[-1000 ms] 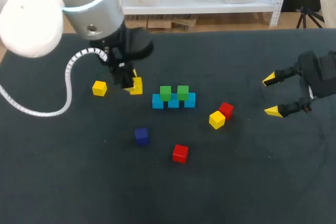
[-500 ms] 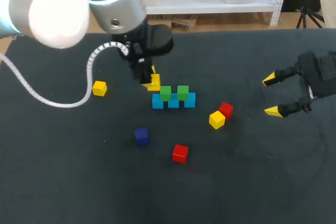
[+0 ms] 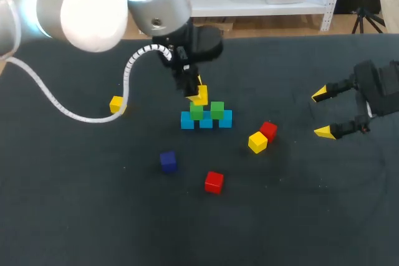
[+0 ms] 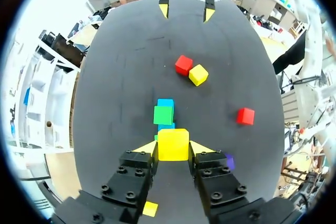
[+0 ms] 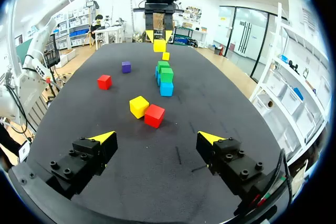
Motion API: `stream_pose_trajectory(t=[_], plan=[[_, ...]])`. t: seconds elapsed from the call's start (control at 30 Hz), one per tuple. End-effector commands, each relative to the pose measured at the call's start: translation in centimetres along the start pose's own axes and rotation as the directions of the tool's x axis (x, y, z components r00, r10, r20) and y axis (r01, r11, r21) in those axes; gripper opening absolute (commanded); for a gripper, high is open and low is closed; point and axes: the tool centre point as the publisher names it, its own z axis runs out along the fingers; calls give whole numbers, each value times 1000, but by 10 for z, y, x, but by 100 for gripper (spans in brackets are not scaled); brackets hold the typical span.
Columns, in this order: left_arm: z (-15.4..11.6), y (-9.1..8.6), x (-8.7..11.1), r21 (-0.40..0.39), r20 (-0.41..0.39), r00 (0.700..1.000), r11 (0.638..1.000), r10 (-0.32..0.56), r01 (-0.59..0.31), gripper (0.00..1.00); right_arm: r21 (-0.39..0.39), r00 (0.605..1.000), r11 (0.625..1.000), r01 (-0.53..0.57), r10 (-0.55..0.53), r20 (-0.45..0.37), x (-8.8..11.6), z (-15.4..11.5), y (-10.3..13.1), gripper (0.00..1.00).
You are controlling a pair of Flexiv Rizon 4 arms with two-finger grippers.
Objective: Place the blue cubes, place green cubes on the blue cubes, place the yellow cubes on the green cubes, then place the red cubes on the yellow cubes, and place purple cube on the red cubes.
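Swinging rightward from near the far yellow cube [image 3: 116, 104], the left gripper [image 3: 198, 95] is now carrying its held cube [image 3: 201, 96] over the stack. From overhead, the blue row [image 3: 206, 121] is bearing two green cubes [image 3: 217, 109], while the right gripper [image 3: 327, 113] is waiting wide open, well apart. Along the left wrist, the gripper is clamping the yellow held cube from both sides, just above the greens. From the right wrist, a loose yellow [image 5: 139, 106] and a red [image 5: 154, 115] are sitting touching, with a second red [image 5: 104, 82] and the purple cube [image 5: 126, 66] lying apart. Blue and green layers are looking done; yellows, reds and purple are remaining
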Motion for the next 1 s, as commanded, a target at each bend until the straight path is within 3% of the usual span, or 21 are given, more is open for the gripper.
stream_pose_trajectory(t=[0.03, 1.0], plan=[[9, 7, -5, 23, -5, 1000, 1000, -2, 2, 0, 0, 1000, 1000, 1, -1, 2, 0, 0, 0, 100], [30, 12, -8, 31, -58, 996, 997, -64, 65, 0, 0, 1000, 1000, 1, -1, 2, 0, 0, 0, 100]])
